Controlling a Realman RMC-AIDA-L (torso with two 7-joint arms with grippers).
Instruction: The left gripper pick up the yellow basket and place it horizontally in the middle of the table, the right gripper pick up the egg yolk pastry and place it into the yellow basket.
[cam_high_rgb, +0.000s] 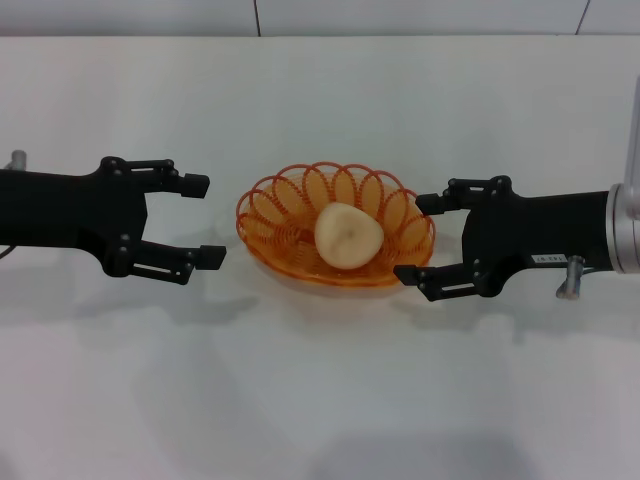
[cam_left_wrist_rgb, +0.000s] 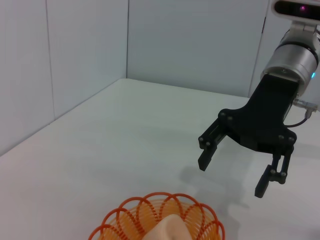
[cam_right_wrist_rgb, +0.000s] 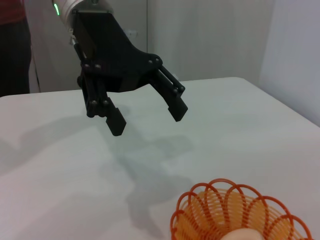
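Observation:
The yellow basket (cam_high_rgb: 272, 208) lies lengthwise in the middle of the white table (cam_high_rgb: 320, 390). The egg yolk pastry (cam_high_rgb: 348, 236) rests inside it. My left gripper (cam_high_rgb: 203, 221) is open and empty, just left of the basket and apart from it. My right gripper (cam_high_rgb: 420, 240) is open and empty, its fingertips close to the basket's right rim. The left wrist view shows the right gripper (cam_left_wrist_rgb: 232, 176) beyond the basket (cam_left_wrist_rgb: 131, 212) and pastry (cam_left_wrist_rgb: 169, 231). The right wrist view shows the left gripper (cam_right_wrist_rgb: 148, 119) beyond the basket (cam_right_wrist_rgb: 199, 201) and a sliver of pastry (cam_right_wrist_rgb: 245, 236).
Pale wall panels (cam_high_rgb: 400, 15) stand behind the table's far edge. A wall corner (cam_left_wrist_rgb: 126, 45) bounds the table in the left wrist view.

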